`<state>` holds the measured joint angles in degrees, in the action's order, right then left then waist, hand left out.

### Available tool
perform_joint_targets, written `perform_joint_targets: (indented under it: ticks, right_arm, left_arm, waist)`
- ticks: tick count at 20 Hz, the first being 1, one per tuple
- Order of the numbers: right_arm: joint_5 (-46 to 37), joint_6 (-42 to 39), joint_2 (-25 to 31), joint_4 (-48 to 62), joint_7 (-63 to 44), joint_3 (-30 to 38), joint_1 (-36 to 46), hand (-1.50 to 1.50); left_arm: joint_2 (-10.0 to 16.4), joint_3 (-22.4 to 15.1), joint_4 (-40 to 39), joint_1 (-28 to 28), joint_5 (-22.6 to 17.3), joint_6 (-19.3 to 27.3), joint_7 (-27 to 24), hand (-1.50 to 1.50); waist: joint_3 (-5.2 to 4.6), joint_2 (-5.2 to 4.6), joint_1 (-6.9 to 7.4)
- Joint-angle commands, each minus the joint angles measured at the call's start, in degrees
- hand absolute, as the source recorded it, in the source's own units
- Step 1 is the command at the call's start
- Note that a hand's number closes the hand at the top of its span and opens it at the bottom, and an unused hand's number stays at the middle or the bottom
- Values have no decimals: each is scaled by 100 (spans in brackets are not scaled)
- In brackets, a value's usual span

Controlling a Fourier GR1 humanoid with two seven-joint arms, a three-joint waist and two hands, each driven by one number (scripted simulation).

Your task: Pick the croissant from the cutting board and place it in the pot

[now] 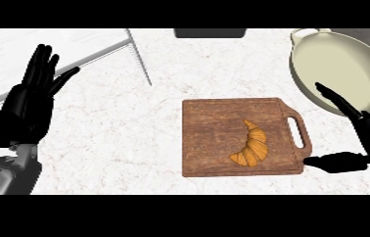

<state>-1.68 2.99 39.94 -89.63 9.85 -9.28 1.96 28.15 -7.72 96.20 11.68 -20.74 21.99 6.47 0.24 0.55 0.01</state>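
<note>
A golden croissant lies on the brown wooden cutting board, toward its right half near the handle slot. The cream pot stands at the upper right, partly cut off by the view's edge. My right hand comes in at the right edge, open, with fingers spread beside the board's handle and just below the pot; its thumb lies off the board's lower right corner. It touches nothing. My left hand rests open at the far left, fingers up.
A white sink rim or tray fills the upper left, with a thin metal edge running down from it. A dark object sits at the top middle. The pale marble counter stretches between my left hand and the board.
</note>
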Motion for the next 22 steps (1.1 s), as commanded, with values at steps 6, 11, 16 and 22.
perform_joint_targets:
  ticks: [6,11,16,22]
  right_arm:
    - [-851,-1135,341,-1065,-2873,-1421,771,-150]
    - [-847,-1442,-162,-978,-3592,-1559,1064,-150]
    - [-994,-1581,-771,-710,-3976,-1554,1435,-150]
    - [-1699,-1456,-938,-574,-4006,-1864,1035,-150]
  left_arm:
    - [-108,-137,-193,-94,90,-54,198,0]
    - [-126,233,-748,38,42,-292,20,0]
    - [-326,178,-551,107,276,-176,163,0]
    - [-481,95,-424,-13,476,-174,215,0]
  waist:
    - [-47,-48,55]
    - [-31,-69,1]
    - [-25,-67,16]
    - [-23,-62,-14]
